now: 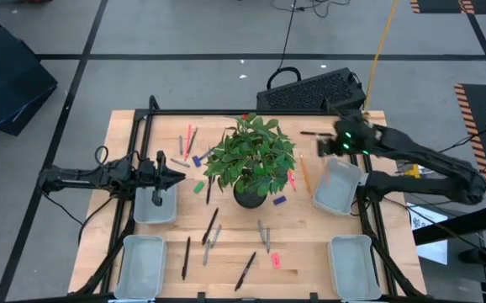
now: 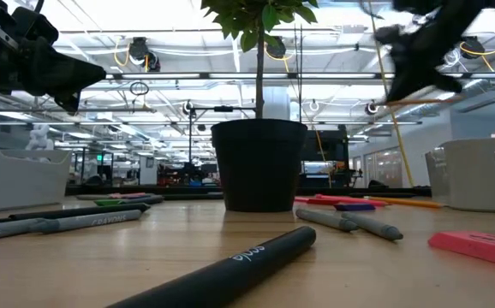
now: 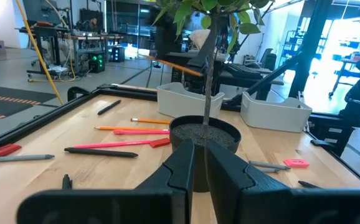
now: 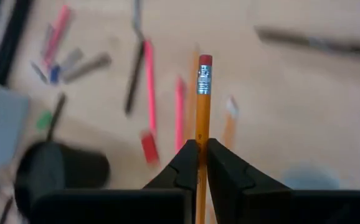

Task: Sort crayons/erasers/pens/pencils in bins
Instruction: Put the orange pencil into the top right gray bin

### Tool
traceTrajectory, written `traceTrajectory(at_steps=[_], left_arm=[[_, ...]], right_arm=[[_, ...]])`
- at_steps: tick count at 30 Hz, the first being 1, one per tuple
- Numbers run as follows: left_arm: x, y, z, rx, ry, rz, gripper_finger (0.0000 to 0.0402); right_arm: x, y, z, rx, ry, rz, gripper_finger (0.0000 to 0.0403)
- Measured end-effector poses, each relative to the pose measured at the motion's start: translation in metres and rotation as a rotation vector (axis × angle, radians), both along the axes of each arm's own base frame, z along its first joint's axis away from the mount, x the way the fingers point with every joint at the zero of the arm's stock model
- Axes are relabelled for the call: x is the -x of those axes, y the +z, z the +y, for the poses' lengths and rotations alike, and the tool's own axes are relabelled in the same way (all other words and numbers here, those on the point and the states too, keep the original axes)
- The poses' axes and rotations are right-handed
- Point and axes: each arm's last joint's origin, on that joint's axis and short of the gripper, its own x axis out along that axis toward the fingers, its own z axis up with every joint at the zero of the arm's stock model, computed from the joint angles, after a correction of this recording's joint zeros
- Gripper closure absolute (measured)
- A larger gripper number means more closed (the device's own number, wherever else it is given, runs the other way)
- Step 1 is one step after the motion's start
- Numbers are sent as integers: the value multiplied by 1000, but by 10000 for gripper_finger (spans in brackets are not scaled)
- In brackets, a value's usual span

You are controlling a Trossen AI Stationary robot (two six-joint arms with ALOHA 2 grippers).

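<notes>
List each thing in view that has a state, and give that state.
right gripper: shut on a pencil, raised near the far-right bin
left gripper: slightly open, holding nothing, above the far-left bin
near-left bin: looks empty
near-right bin: looks empty
plant pot: upright

An orange pencil [image 4: 203,118] with a red eraser tip sits clamped upright in the right pincer [image 4: 198,152]. Four pale bins [image 1: 155,204] sit on the surface; black pens [image 1: 209,225], pencils and erasers [image 1: 276,261] lie scattered between them.
</notes>
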Motion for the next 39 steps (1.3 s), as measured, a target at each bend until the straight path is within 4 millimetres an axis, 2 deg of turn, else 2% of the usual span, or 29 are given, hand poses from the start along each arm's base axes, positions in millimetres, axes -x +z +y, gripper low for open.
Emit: traceTrajectory(at_steps=[4,7,9,14,18,28,39], left_arm=[[0,0,0,0,0,0,360],[0,0,0,0,0,0,360],[0,0,0,0,0,0,360],[0,0,0,0,0,0,360],[0,0,0,0,0,0,360],[0,0,0,0,0,0,360],[0,0,0,0,0,0,360]], right_arm=[[31,-2,26,-69,-15,95,387],[50,-5,34,-78,-99,182,387],[54,-6,36,-85,-138,201,387],[41,-20,37,-107,-142,181,387],[26,-40,40,-128,-141,240,386],[-3,-61,53,-148,-92,445,381],[-20,-83,37,-94,-175,648,381]])
